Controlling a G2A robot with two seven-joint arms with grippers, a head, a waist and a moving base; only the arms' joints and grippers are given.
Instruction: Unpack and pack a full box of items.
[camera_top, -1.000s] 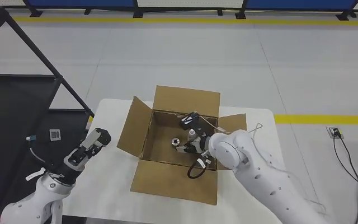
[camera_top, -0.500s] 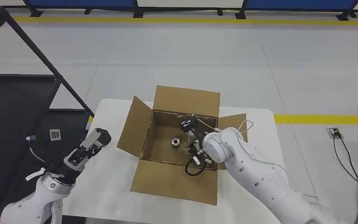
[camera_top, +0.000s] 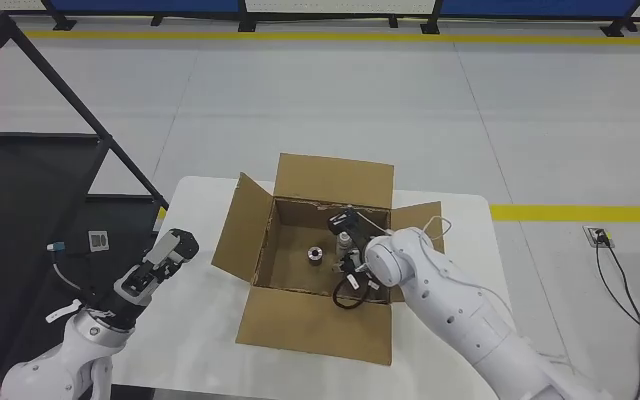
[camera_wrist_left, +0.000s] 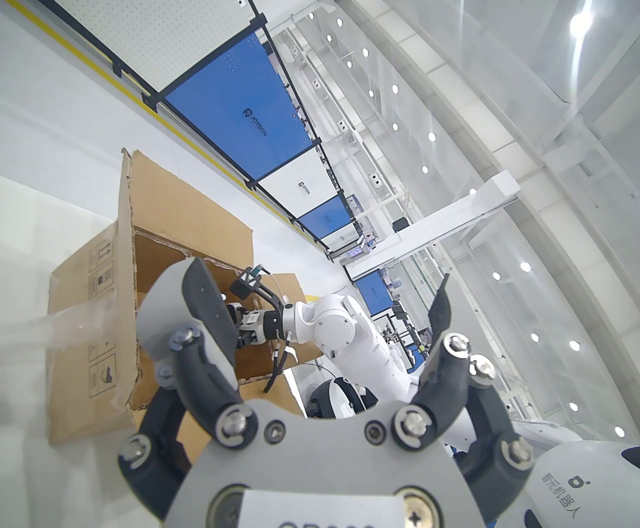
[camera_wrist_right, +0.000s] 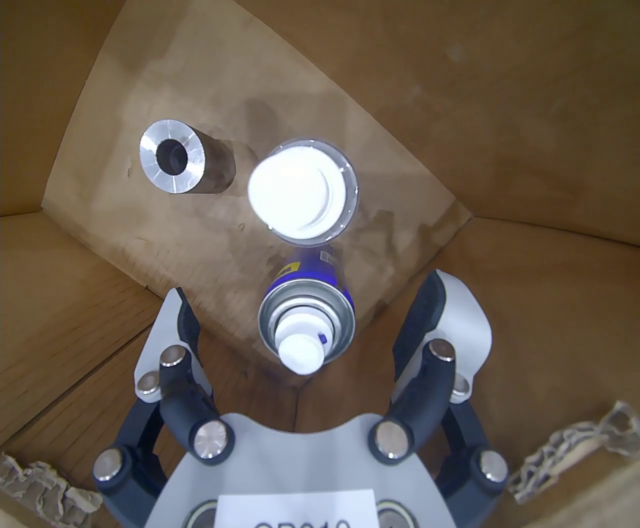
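Note:
An open cardboard box (camera_top: 310, 322) stands on the white table (camera_top: 200, 320). My right gripper (camera_top: 348, 262) is down inside it, open (camera_wrist_right: 307, 312). A blue spray can (camera_wrist_right: 312, 295) with a white nozzle stands upright between its fingers, untouched. Just beyond the can is a clear bottle with a white cap (camera_wrist_right: 300, 192) (camera_top: 343, 240), and beside that a short metal cylinder (camera_wrist_right: 182, 162) (camera_top: 314, 255) with a hole through it. My left gripper (camera_top: 180, 243) hangs open (camera_wrist_left: 322, 300) over the table to the left of the box (camera_wrist_left: 165, 210), holding nothing.
The box's four flaps are folded outward; the left one (camera_top: 232, 228) stands between my left gripper and the box's inside. A black metal frame (camera_top: 60, 90) and a dark panel stand off the table's left side. Bare tabletop lies in front of the left arm.
The right arm has shifted a little left and farther over the box, its gripper sinking among the items. The left arm has kept still.

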